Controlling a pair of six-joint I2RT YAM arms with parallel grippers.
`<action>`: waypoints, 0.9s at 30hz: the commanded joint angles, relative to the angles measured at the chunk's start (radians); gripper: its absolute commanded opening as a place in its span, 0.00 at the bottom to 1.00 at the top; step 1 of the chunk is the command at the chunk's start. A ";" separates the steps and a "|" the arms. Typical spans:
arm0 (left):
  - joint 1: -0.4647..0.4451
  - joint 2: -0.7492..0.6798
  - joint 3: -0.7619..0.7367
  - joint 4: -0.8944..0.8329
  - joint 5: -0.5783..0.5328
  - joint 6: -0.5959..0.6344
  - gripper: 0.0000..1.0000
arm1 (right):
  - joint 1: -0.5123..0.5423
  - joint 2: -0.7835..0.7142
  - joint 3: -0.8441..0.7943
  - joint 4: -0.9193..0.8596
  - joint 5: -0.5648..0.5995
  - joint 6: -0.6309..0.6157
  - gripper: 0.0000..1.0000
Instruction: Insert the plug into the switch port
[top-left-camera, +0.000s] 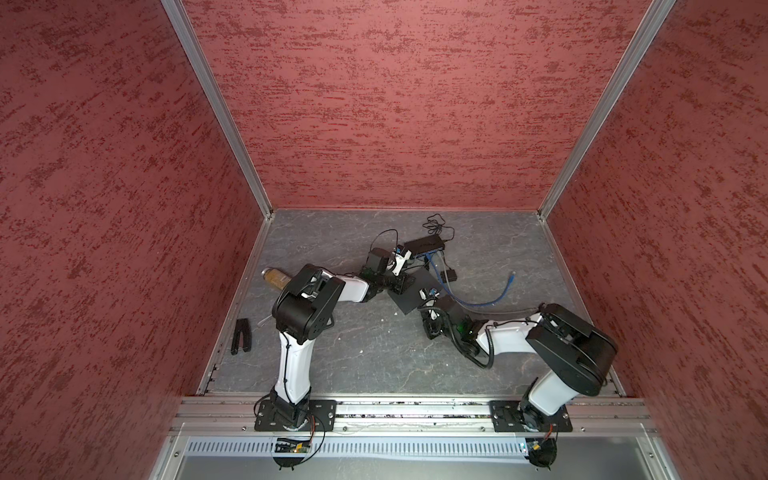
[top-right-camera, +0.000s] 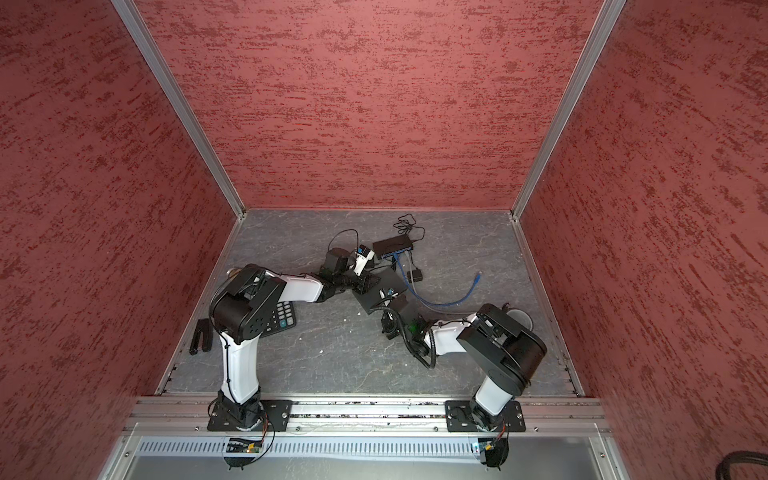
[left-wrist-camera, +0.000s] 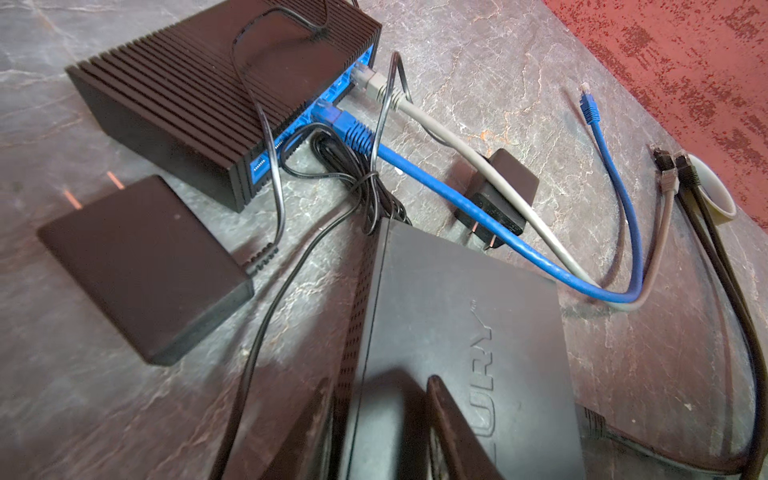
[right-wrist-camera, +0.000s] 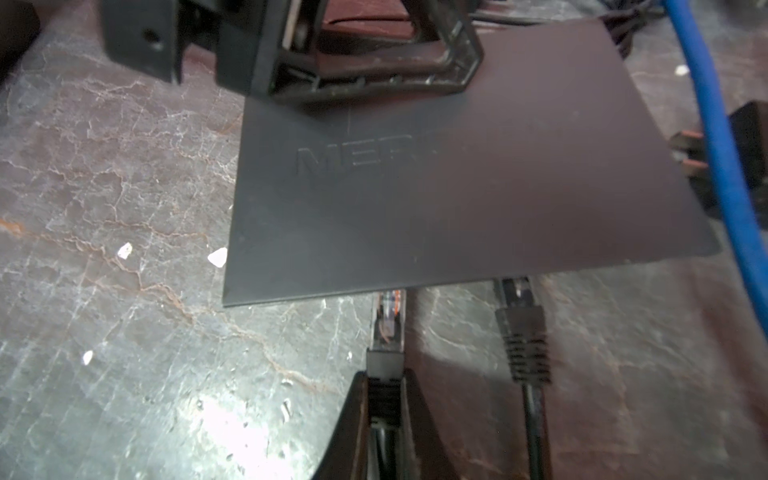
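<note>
Right gripper (right-wrist-camera: 384, 382) is clenched on the plug (right-wrist-camera: 385, 328), both fingers (right-wrist-camera: 419, 419) pinching the black ribbed boot from either side, and the clear tip pokes straight out ahead of the jaws. That tip is right at the near edge of the switch (right-wrist-camera: 457, 187), just dipping under the overhang of the flat dark top. How far it sits in the port, I can't tell, because the lid hides the opening. Just beside it, a second black plug (right-wrist-camera: 524, 332) has its nose under the same edge. Across the switch, on the far side from the plug, the left gripper (left-wrist-camera: 374, 386) is clamped on the switch body. One of its fingers (left-wrist-camera: 453, 432) lies over the lettered top face and the other is down by the vented side. In both top views the switch (top-left-camera: 405, 297) (top-right-camera: 374, 291) lies flat on the grey table (top-left-camera: 353, 365), near its middle, with the two arms reaching in from opposite sides and their grippers close together over it. A blue cable (left-wrist-camera: 478, 216) runs past the switch to a ribbed black box (left-wrist-camera: 208, 95) farther back, well apart from the plug in the jaws.
</note>
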 joint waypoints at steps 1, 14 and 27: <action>-0.040 0.040 -0.008 -0.103 0.088 0.004 0.37 | 0.009 -0.017 0.034 0.200 0.020 -0.077 0.07; -0.062 0.028 0.008 -0.143 0.086 0.034 0.37 | 0.010 -0.027 0.062 0.165 0.108 -0.157 0.06; -0.090 0.049 0.014 -0.135 0.111 0.035 0.36 | 0.009 0.057 0.128 0.263 0.092 -0.198 0.07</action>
